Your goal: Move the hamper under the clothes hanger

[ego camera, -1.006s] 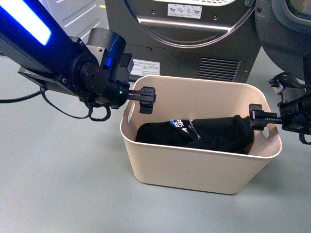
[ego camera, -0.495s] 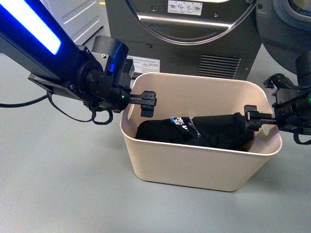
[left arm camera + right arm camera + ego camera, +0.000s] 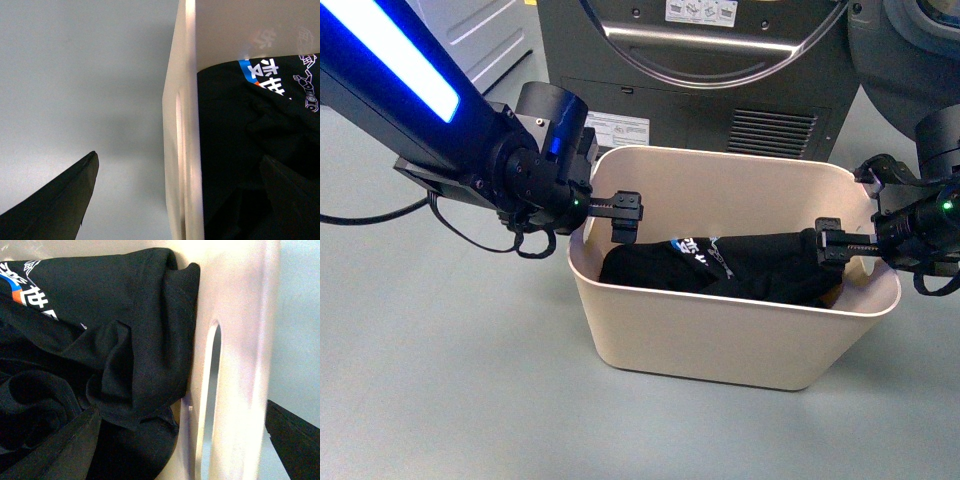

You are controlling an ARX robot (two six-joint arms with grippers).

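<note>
The hamper [image 3: 720, 345], a cream tub holding black clothes [image 3: 740, 270], stands on the floor in front of the dryer. My left gripper [image 3: 602, 212] is open and straddles its left end wall [image 3: 182, 150], with one finger [image 3: 60, 205] outside and the other [image 3: 292, 200] inside over the clothes. My right gripper [image 3: 860, 248] is open astride the right end wall by the slot handle [image 3: 210, 390]. One of its fingers [image 3: 65, 445] is over the clothes [image 3: 100, 340] and the other finger [image 3: 292, 435] is outside. The clothes hanger is out of view.
A dark grey dryer [image 3: 720, 70] rises directly behind the hamper. A second round-doored machine [image 3: 910, 50] shows at the back right. Grey floor [image 3: 440, 380] spreads to the left and in front. A black cable [image 3: 380, 212] trails from my left arm.
Both grippers have slid slightly further over the hamper's end walls. The right inner finger has moved left toward the clothes. The hamper sits a little higher in the front view.
</note>
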